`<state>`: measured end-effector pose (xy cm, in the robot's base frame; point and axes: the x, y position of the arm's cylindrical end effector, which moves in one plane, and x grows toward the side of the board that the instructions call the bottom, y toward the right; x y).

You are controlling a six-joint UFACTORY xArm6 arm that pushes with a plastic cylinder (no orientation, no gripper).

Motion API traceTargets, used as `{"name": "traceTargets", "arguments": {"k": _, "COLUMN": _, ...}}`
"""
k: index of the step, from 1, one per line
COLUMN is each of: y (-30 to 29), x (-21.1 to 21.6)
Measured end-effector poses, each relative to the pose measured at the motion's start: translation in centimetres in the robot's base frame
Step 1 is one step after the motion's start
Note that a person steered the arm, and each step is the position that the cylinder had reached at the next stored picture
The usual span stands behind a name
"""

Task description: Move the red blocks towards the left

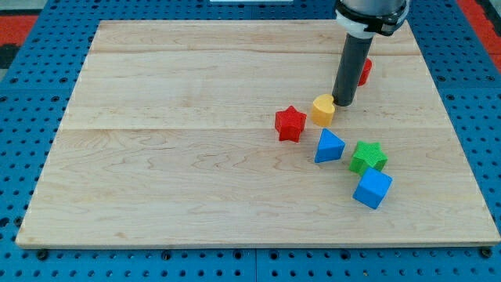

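**Tip down beside the yellow block, red blocks on the desk's right half**

There is no claw on this arm, so I have no spread or pinch to report; I only have my tip, the lower end of the dark rod. It sits on the wooden desk, just at the yellow heart-shaped block, on that block's right side as the view shows it; I cannot tell whether they touch.

Behind the rod, towards the view's top right, a second red block is partly hidden, so I cannot make out its shape.

The red star block lies just left of the yellow one. Below them is the blue triangular block, then the green star block, and the blue cube nearest the view's bottom.
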<state>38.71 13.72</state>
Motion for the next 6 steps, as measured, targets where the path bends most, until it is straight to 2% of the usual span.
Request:
{"name": "traceTargets", "arguments": {"k": 1, "y": 0.0, "x": -1.1}}
{"name": "traceTargets", "arguments": {"k": 3, "y": 11.1, "x": -1.4}}
{"name": "traceTargets", "arguments": {"k": 4, "y": 9.4, "x": -5.8}}
{"name": "traceTargets", "arguments": {"k": 6, "y": -7.6, "x": -6.5}}
